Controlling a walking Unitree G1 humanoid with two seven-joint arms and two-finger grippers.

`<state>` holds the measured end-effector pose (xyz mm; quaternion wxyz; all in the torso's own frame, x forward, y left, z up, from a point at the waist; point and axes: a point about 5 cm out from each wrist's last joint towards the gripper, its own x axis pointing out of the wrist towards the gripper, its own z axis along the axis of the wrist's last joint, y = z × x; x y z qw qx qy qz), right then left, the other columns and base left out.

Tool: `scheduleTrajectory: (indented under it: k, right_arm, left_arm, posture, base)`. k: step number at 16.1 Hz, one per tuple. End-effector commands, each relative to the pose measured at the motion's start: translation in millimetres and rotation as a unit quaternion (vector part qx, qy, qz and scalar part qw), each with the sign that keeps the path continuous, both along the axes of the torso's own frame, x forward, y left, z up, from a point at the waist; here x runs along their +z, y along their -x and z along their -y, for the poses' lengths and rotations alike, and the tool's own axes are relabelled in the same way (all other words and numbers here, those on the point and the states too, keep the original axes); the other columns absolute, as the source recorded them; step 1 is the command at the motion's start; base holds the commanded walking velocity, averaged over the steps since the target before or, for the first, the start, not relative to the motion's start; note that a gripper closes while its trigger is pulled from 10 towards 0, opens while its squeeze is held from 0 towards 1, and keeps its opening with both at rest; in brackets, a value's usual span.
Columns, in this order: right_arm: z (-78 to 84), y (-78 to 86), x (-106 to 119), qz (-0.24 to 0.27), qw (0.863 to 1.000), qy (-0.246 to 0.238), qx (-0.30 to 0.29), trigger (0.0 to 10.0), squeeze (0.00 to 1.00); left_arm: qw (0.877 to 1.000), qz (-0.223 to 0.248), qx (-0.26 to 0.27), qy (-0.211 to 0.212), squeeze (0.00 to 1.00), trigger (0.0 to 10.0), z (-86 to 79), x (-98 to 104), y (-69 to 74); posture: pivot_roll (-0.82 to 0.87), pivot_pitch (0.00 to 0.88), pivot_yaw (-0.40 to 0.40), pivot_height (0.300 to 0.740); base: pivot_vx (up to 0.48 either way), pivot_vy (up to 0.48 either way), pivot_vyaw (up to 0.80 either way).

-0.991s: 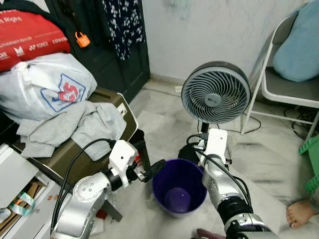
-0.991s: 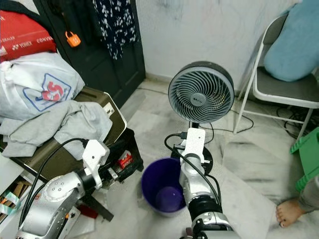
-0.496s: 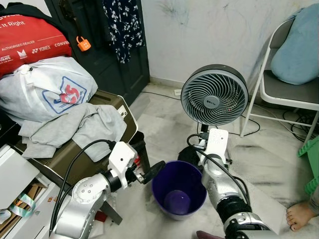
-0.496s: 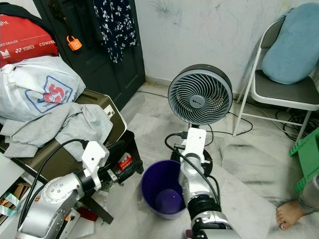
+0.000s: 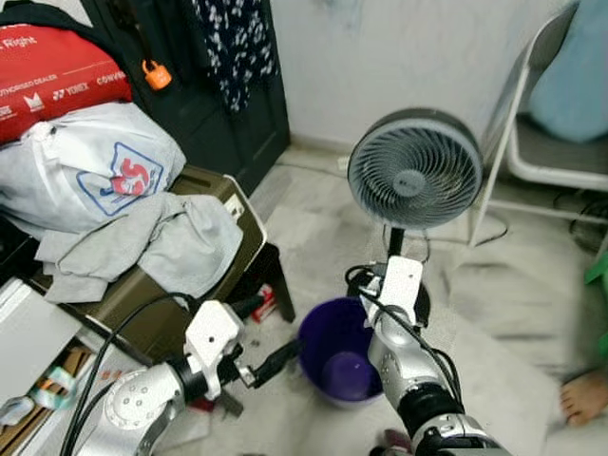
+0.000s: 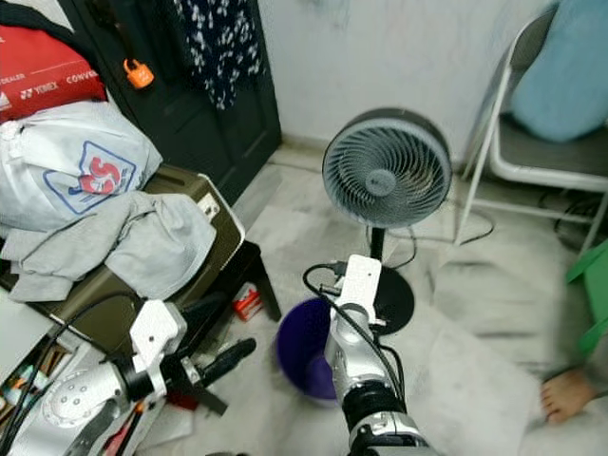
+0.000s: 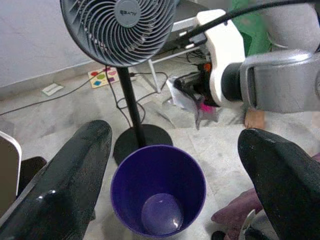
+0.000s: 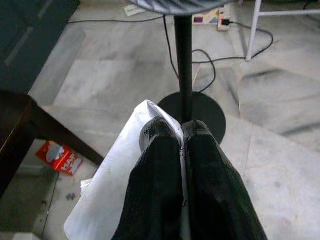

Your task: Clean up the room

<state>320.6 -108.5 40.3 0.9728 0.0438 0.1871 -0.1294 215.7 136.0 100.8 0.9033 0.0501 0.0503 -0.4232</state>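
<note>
- A round purple plastic bin [image 7: 158, 192] stands on the marble floor [image 5: 513, 285] in front of the grey pedestal fan [image 5: 414, 173]; nothing can be made out inside it.
- The head views are blurred, and the right arm hides part of the bin's rim there.
- The right hand [image 8: 181, 131] is clenched on a crumpled white paper [image 8: 112, 190], held in front of the fan.
- The left hand [image 7: 172, 150] is spread wide, holding nothing, facing the bin.
</note>
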Motion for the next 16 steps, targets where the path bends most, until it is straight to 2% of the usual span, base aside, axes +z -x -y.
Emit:
scheduleTrajectory:
  k: [1, 3, 5, 7, 10, 12, 13, 15, 16]
  right_arm:
    - [-6.8, -3.8, 5.9, 0.012, 1.0, 0.0, 0.004, 10.0, 0.0]
    - [2.7, -4.3, 5.1, 0.001, 0.999, 0.019, -0.034, 10.0, 0.0]
    - [5.1, -1.3, 2.2, -0.012, 0.998, 0.036, -0.055, 10.0, 0.0]
    - [-1.8, -1.7, 5.9, -0.006, 0.997, 0.051, -0.063, 10.0, 0.0]
    - [-8.7, -6.6, 11.2, 0.008, 0.998, 0.049, -0.043, 10.0, 0.0]
    - [-23.0, -14.0, 22.8, 0.034, 0.998, 0.044, -0.003, 10.0, 0.0]
    - [-33.0, -14.8, 25.4, 0.036, 0.999, 0.037, 0.012, 10.0, 0.0]
    - [-41.4, -13.7, 24.8, 0.033, 0.999, 0.033, 0.023, 10.0, 0.0]
    - [-42.9, -13.2, 23.9, 0.031, 0.999, 0.03, 0.024, 10.0, 0.24]
  left_arm:
    - [1.0, 0.003, 0.0, -0.006, 0.0, 10.0, -4.2, 4.9, 0.2]
    - [1.0, 0.007, 0.013, -0.017, 0.0, 10.0, -11.6, 9.6, 4.6]
    - [1.0, 0.001, 0.012, -0.02, 0.0, 10.0, -14.9, 11.0, 10.2]
    - [1.0, -0.005, 0.003, -0.027, 0.0, 10.0, -17.8, 13.3, 16.6]
    - [0.999, -0.01, 0.022, -0.032, 0.0, 10.0, -25.9, 12.6, 16.0]
    - [0.999, -0.015, 0.025, -0.037, 0.0, 10.0, -30.0, 13.1, 19.2]
    - [0.999, -0.017, 0.025, -0.041, 0.0, 10.0, -31.3, 13.0, 20.4]
    - [0.999, -0.017, 0.024, -0.042, 0.0, 10.0, -30.7, 13.0, 20.5]
    - [0.999, -0.016, 0.023, -0.043, 0.0, 10.0, -30.5, 13.3, 20.5]
  posture:
    - [0.14, 0.2, 0.156, 0.74]
    - [0.16, 0.233, 0.182, 0.74]
    - [0.17, 0.245, 0.194, 0.74]
    - [0.19, 0.259, 0.213, 0.74]
    - [0.19, 0.26, 0.216, 0.74]
    - [0.19, 0.259, 0.211, 0.74]
    - [0.19, 0.259, 0.21, 0.74]
    - [0.2, 0.257, 0.207, 0.74]
    - [0.2, 0.256, 0.206, 0.74]
  base:
    - [0.0, 0.0, 0.0]
    - [0.0, 0.0, 0.0]
    - [0.0, 0.0, 0.0]
    - [0.0, 0.0, 0.0]
    - [0.0, 0.0, 0.0]
    - [0.0, 0.0, 0.0]
    - [0.0, 0.0, 0.0]
    - [0.0, 0.0, 0.0]
    - [0.0, 0.0, 0.0]
